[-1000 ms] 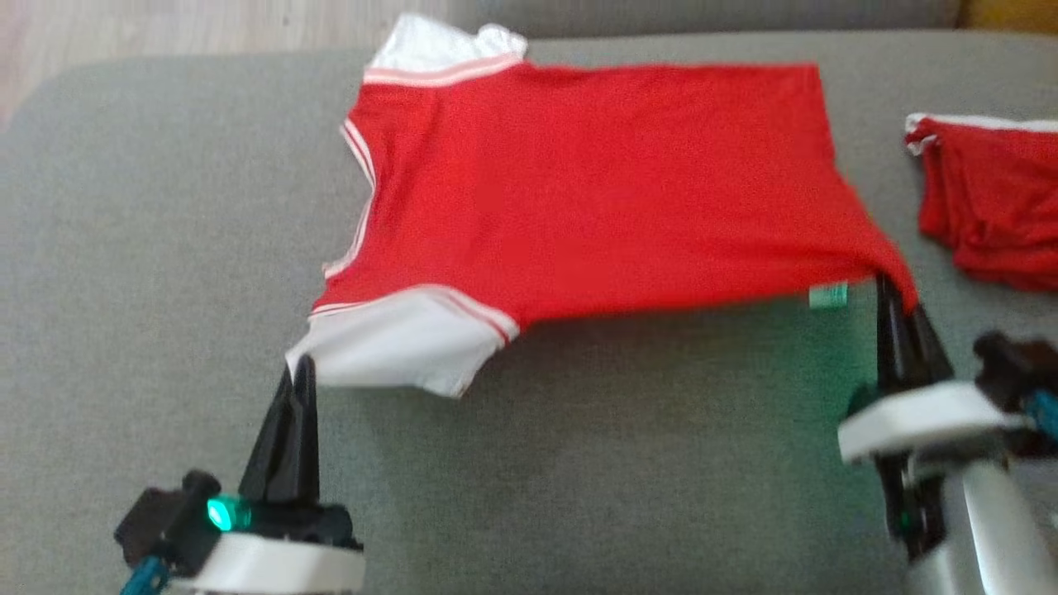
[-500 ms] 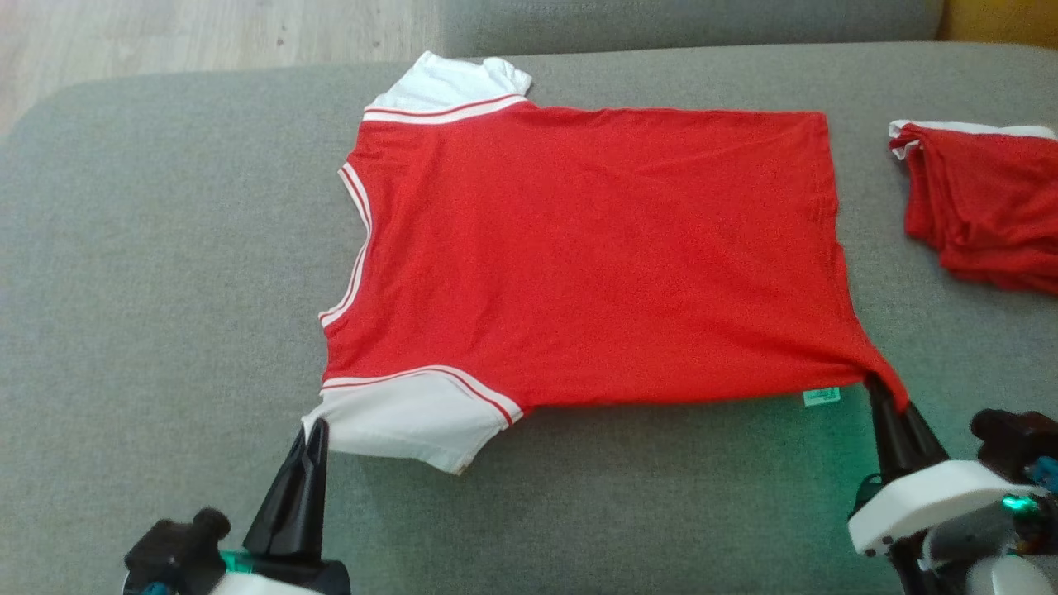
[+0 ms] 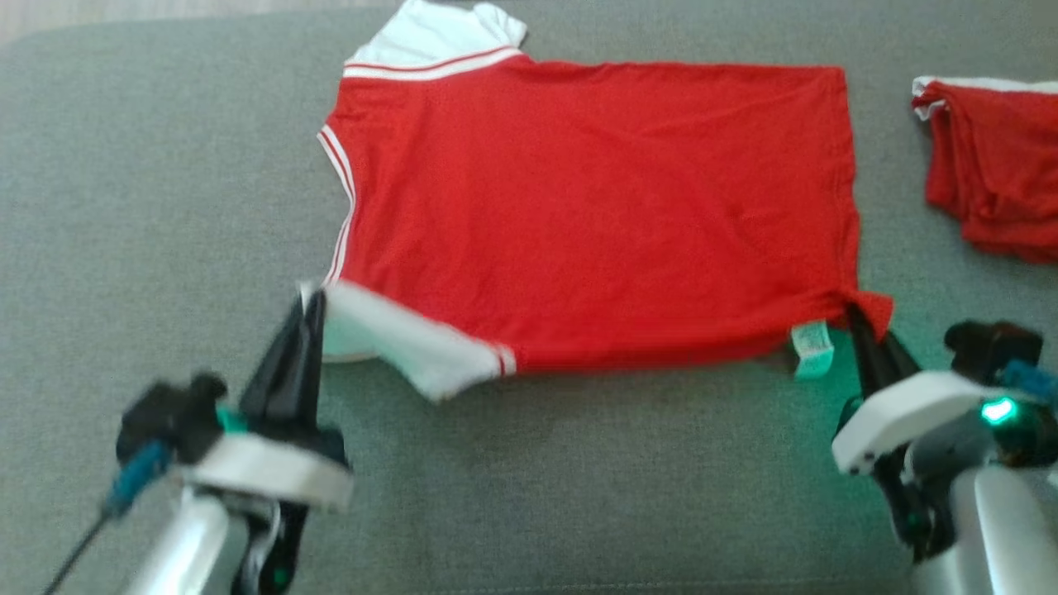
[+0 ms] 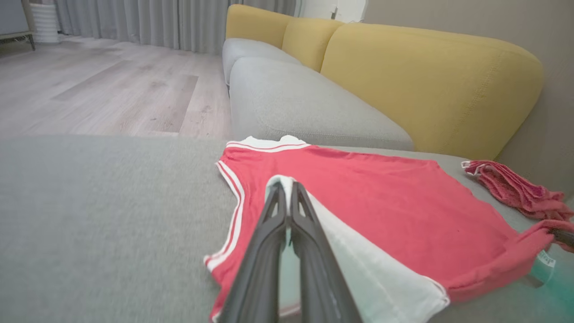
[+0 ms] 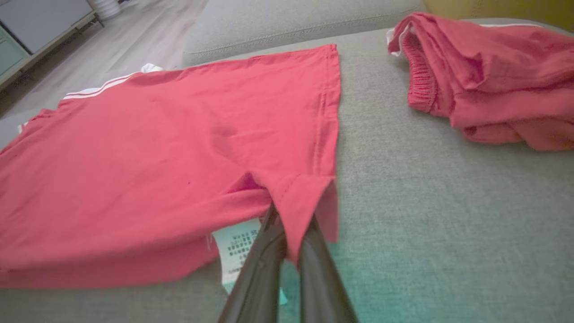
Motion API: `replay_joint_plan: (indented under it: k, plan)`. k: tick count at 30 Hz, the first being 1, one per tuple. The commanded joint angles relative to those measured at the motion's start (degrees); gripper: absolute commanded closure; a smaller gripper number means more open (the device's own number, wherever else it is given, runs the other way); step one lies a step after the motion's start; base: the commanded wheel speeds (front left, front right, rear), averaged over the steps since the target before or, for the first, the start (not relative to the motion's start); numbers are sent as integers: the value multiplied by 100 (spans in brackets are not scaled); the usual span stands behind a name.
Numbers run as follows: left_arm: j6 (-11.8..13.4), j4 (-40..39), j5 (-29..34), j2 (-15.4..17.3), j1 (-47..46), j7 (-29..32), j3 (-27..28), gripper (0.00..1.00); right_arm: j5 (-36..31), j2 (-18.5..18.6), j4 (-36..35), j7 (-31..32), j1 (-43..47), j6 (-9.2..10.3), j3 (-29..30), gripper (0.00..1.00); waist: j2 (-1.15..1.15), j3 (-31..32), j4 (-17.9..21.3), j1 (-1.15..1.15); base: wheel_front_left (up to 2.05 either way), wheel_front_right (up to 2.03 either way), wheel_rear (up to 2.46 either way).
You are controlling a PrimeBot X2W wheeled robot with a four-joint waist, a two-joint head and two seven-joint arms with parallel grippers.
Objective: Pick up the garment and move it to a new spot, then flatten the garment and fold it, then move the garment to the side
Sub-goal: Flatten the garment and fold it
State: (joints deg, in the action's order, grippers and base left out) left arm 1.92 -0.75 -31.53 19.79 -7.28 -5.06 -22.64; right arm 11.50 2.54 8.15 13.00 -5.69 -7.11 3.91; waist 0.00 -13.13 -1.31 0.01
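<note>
The garment [image 3: 579,207] is a red T-shirt with white sleeves, spread flat on the grey cushion [image 3: 124,207]. My left gripper [image 3: 312,299] is shut on the tip of the near white sleeve [image 3: 397,343], lifting it over the shirt's near edge; its fingers [image 4: 287,224] meet on white cloth [image 4: 358,264] in the left wrist view. My right gripper [image 3: 860,318] is shut on the near hem corner [image 5: 305,202], raised slightly, with the care label [image 3: 812,347] hanging beside it. The far sleeve [image 3: 438,37] lies flat.
A second red garment [image 3: 992,173] lies bunched at the cushion's right side, also seen as a crumpled red pile [image 5: 484,80]. A yellow sofa back [image 4: 426,85] rises beyond the cushion, with wooden floor [image 4: 89,89] to the left.
Both grippers have moved slightly down and a little across; the near sleeve now folds over. The head view has also shifted.
</note>
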Motion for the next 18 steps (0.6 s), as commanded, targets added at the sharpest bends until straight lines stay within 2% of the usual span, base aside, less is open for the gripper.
replay_joint_plan:
  k: [1, 4, 17, 18]
  plan:
    - [-56, -6, 52, 27, -557, -44, 204, 100, -75, 34, -101, 34, -360, -37, -38, 100, 0, -136, 41, -1, 0, 0, 0]
    - [-146, 370, 82, -46, -1055, -61, 188, 100, -116, 34, 57, 48, -657, -37, -8, 100, 0, -258, 98, -1, 0, 0, 0]
    - [-363, 1579, 120, -255, -2037, -328, 133, 100, -165, 34, 744, -166, -1433, -37, -153, 100, 0, -401, 339, -1, 0, 0, 0]
    - [-367, 1656, 110, -275, -2086, -361, 143, 100, -188, 34, 803, -188, -1484, -37, -172, 88, 0, -400, 348, -1, 0, 0, 0]
